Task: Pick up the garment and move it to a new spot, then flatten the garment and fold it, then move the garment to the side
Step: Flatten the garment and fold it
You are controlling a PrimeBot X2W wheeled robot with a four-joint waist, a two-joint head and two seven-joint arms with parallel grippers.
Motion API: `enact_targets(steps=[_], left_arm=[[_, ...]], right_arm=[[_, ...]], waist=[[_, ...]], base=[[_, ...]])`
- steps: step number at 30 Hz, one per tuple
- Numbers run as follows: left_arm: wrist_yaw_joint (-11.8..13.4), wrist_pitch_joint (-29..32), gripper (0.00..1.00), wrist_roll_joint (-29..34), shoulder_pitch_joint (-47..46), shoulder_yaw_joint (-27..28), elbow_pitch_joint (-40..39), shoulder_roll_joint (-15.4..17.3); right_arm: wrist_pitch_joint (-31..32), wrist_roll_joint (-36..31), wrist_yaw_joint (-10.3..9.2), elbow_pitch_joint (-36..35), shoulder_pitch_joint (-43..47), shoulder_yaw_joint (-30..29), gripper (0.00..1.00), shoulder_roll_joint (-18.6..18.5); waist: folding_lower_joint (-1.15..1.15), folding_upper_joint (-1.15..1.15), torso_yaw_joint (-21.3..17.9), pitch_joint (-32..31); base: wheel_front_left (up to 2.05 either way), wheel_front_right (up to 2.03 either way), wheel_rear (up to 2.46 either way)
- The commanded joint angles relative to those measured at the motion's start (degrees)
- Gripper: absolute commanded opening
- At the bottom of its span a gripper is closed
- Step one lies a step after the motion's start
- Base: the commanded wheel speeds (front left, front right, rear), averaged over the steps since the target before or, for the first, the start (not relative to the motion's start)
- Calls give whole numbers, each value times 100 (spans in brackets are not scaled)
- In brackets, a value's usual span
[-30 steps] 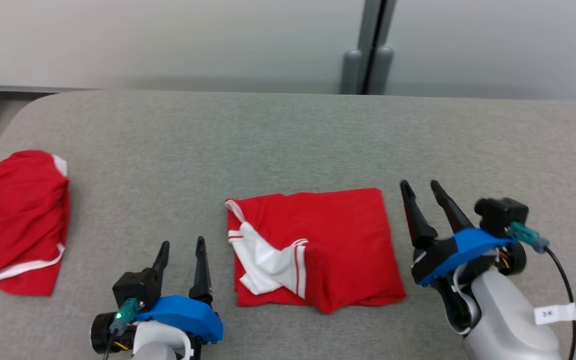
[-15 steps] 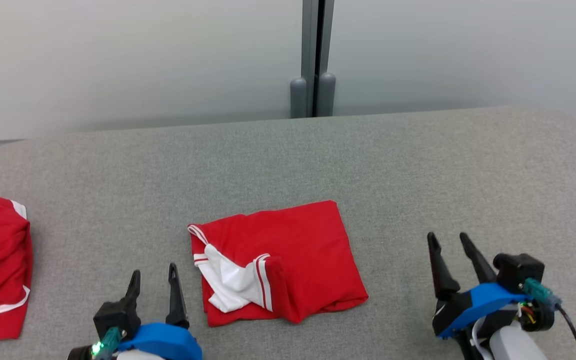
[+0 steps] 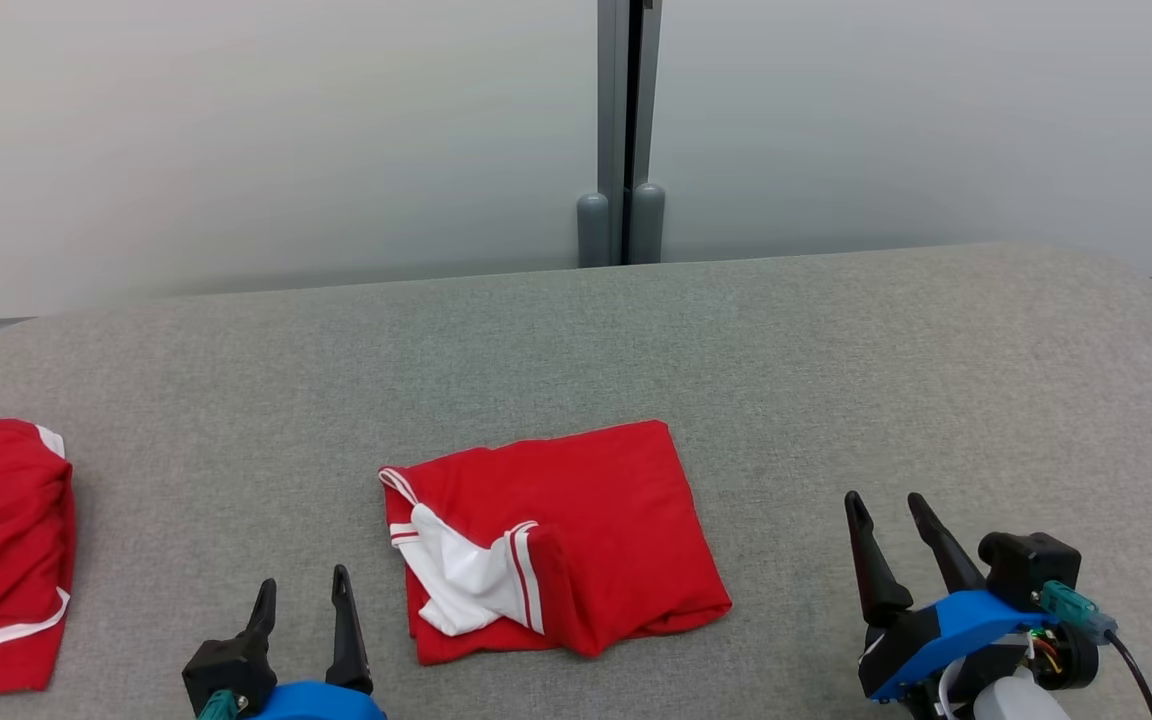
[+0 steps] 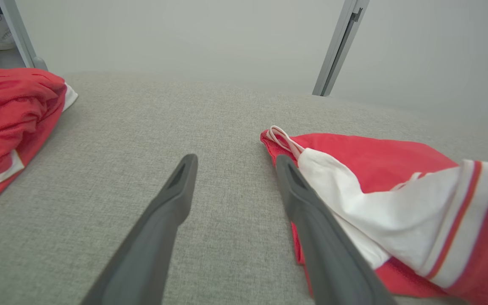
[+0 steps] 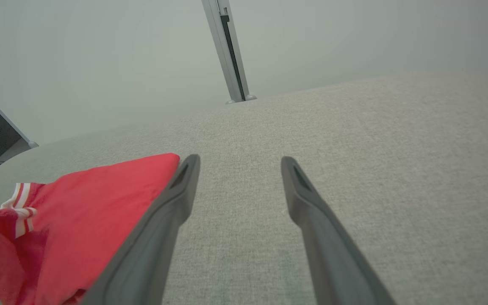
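While both sets of jaws stand wide and empty, the garment [image 3: 606, 530] lies on the grey tabletop [image 3: 836, 350] between them. It is red and folded to a rough rectangle. A white panel with striped trim lies uppermost, just beside the left jaws and apart from the right jaws.

matt red cloth garment [image 3: 576, 540], woven grey table [image 3: 836, 370]

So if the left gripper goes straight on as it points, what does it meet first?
Probably just bare grey table; the left gripper points past the folded red garment, though one finger might graze its corner.
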Motion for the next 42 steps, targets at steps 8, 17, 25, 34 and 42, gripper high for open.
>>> enact_targets(steps=[8, 17, 25, 34, 42], left_arm=[[-140, -26, 100, -125, -25, -142, -24, 3], [-134, -26, 100, -97, -127, -377, -23, 0], [-183, -26, 100, -52, -96, -378, 13, -1], [-193, -26, 100, -80, 9, -298, -38, -4], [-159, -26, 100, -99, -48, -321, -61, 1]], right_arm=[[-30, 158, 3, 133, 12, 215, 0, -11], [-30, 336, 3, 611, -362, 861, 0, -13], [-31, 579, 3, 893, -633, 1738, 0, -16], [-31, 1304, 1, 584, -753, 3294, 0, -34], [-31, 993, 2, 618, -739, 2519, 0, -22]], waist=[[1, 0, 262, 84], [1, 0, 1043, 163], [1, 0, 1745, 268], [1, 0, 1641, 216], [1, 0, 1040, 126]], base=[[0, 0, 0], [0, 0, 0], [0, 0, 0], [0, 0, 0], [0, 0, 0]])
